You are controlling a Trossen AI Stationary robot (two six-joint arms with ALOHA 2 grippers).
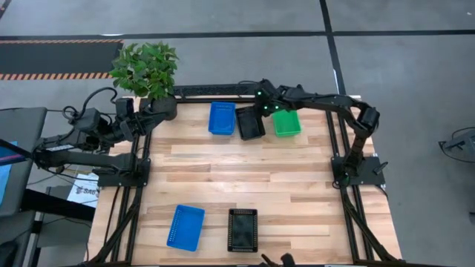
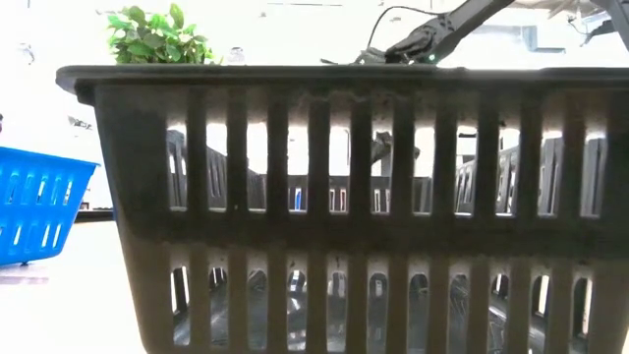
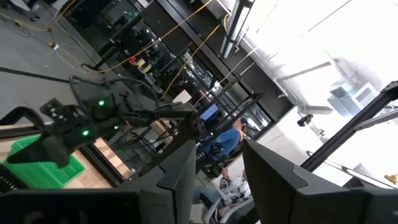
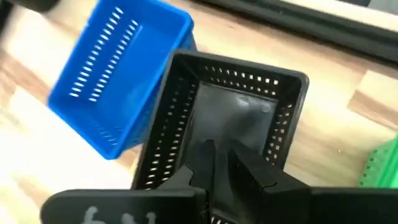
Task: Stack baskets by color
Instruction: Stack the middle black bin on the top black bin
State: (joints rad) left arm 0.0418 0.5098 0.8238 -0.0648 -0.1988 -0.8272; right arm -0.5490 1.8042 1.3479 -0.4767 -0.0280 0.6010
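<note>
Three baskets sit in a row at the table's far edge: blue [image 1: 221, 117], black [image 1: 250, 124] and green [image 1: 286, 122]. My right gripper [image 4: 221, 157] reaches in from the right and is slightly open over the black basket, beside the blue one [image 4: 112, 87]. The black basket sits askew to its neighbours. Near the front edge another blue basket [image 1: 185, 227] and another black basket [image 1: 243, 230] rest on their bottoms. My left gripper [image 3: 217, 180] hovers open at the far left, by the plant, with nothing between its fingers. My right gripper is over the inside of the black basket, clear of its far end wall. It slants down from above and from the near side.
A potted green plant [image 1: 145, 68] stands at the far left corner. The near black basket [image 2: 344, 197] fills the low view, with the near blue one [image 2: 39, 206] to its left. Bare wood [image 1: 245, 170] lies in the table's middle. A person [image 3: 233, 140] sits in the room beyond.
</note>
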